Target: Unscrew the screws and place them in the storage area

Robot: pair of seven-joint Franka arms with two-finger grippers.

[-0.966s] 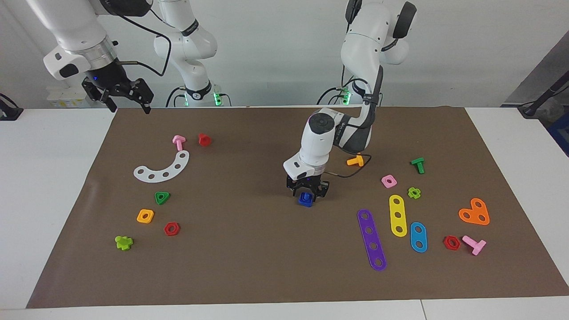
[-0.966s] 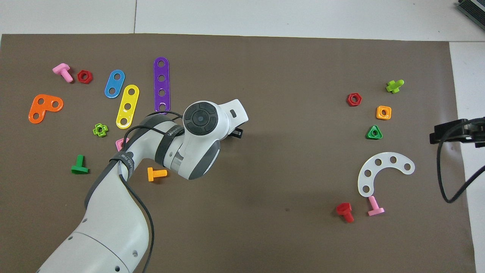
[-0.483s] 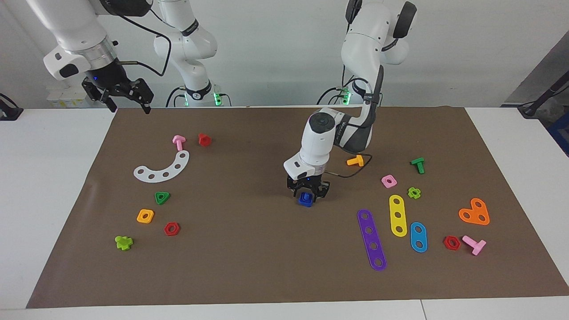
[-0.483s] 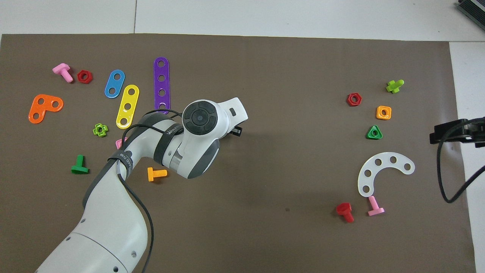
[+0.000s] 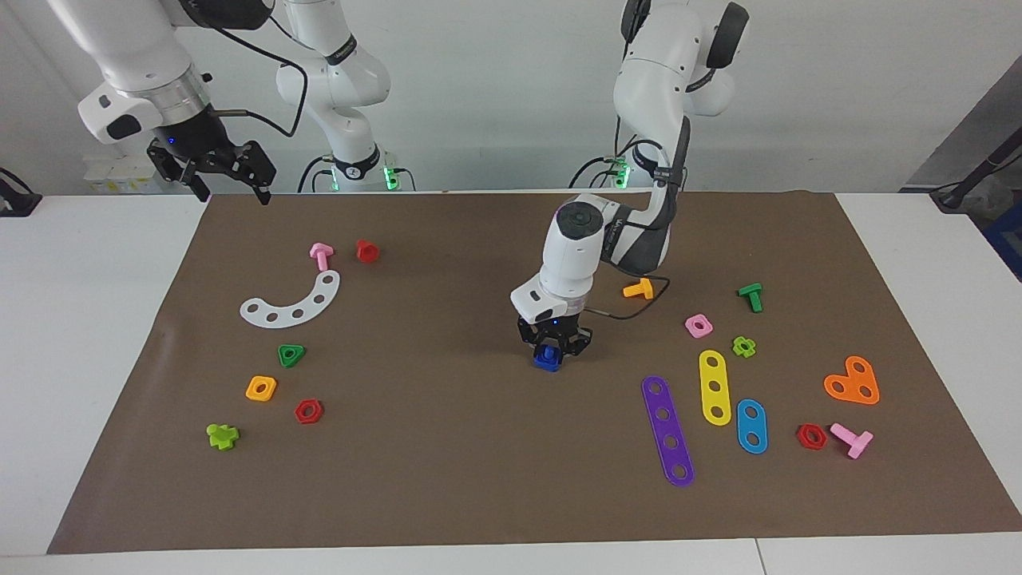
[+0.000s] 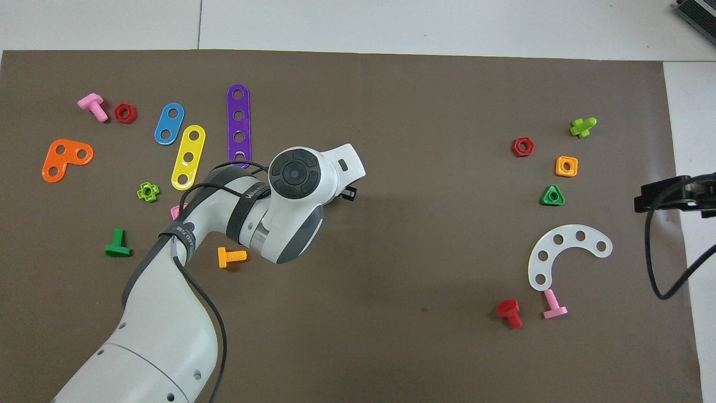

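The right gripper (image 5: 231, 177) is held raised over the table's edge at the right arm's end, its fingers (image 5: 261, 190) spread wide and holding nothing; that arm waits. At mid-mat, the left gripper (image 5: 551, 349) is lowered onto the dark-blue screw (image 5: 548, 354), and its fingers are pinched on the screw's upper part; a blue square nut (image 5: 548, 363) is seen under it on the brown mat (image 5: 447, 447). The storage area (image 5: 275, 351) lies toward the right arm's end, well apart from the screw: one white curved strip (image 5: 292, 303), one green triangular nut (image 5: 291, 354), one orange square nut (image 5: 261, 388), and one red hexagonal nut (image 5: 308, 411) are counted there, the last farthest from the robots.
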